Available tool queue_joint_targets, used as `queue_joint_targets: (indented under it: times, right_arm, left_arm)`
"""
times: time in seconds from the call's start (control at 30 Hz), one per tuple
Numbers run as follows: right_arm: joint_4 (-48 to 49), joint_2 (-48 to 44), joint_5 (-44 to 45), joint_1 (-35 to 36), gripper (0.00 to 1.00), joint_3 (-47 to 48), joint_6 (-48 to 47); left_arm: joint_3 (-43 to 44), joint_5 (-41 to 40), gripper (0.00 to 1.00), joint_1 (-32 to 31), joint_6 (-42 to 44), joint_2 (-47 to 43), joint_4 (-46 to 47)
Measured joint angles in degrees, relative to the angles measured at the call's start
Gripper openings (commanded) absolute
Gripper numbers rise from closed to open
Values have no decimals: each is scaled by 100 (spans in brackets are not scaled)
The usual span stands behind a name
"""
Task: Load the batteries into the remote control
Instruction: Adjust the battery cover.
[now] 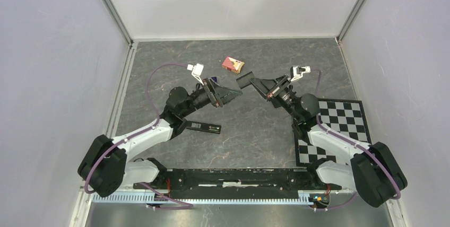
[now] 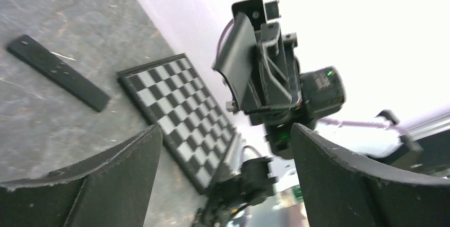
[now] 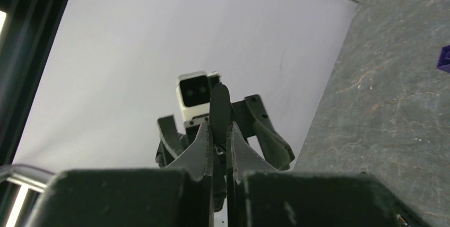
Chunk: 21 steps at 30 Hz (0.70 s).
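The remote control (image 1: 204, 127), a slim black bar, lies flat on the table beside my left forearm; it also shows in the left wrist view (image 2: 58, 72). My right gripper (image 1: 250, 83) is raised mid-table and shut on a thin flat black plate (image 1: 244, 78), seen broadside in the left wrist view (image 2: 236, 60) and edge-on between the fingers in the right wrist view (image 3: 219, 105). My left gripper (image 1: 236, 93) is open and empty, raised, facing the right gripper (image 3: 218, 126) a short gap away. Its jaws stand wide apart in its own view (image 2: 225, 131). No batteries are in view.
A red-and-white box (image 1: 232, 64) lies behind the grippers. A small purple cube (image 1: 213, 80) sits by the left gripper, also at the right wrist view's edge (image 3: 444, 58). A checkerboard mat (image 1: 339, 123) lies at the right. Walls enclose the table.
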Motion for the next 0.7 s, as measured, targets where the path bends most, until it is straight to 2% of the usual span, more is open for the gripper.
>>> queue_joint_targets:
  times: [0.2, 0.4, 0.47, 0.57, 0.6, 0.63, 0.67, 0.7]
  right_arm:
    - [299, -142, -350, 0, 0, -109, -33]
    - [153, -236, -531, -11, 0, -175, -76]
    - [114, -236, -603, -11, 0, -175, -90]
    - [0, -234, -684, -11, 0, -177, -116]
    - [-26, -234, -686, -11, 0, -190, -129]
    - [-52, -234, -688, -22, 3, -205, -140]
    - [-68, -234, -693, -28, 21, -210, -144]
    - [-81, -234, -702, -28, 45, -212, -181]
  left_arm:
    - [81, -35, 64, 26, -1464, 575, 791]
    - [109, -33, 42, 26, -1956, 756, 1051]
    - [125, -33, 30, 31, -2011, 756, 1088]
    - [170, -13, 6, 33, -2083, 756, 1095]
    - [188, 17, 2, 33, -2118, 756, 1099]
    - [212, 68, 2, 37, -2153, 756, 1123]
    - [225, 122, 2, 42, -2168, 756, 1132]
    - [225, 149, 2, 57, -2173, 754, 1132]
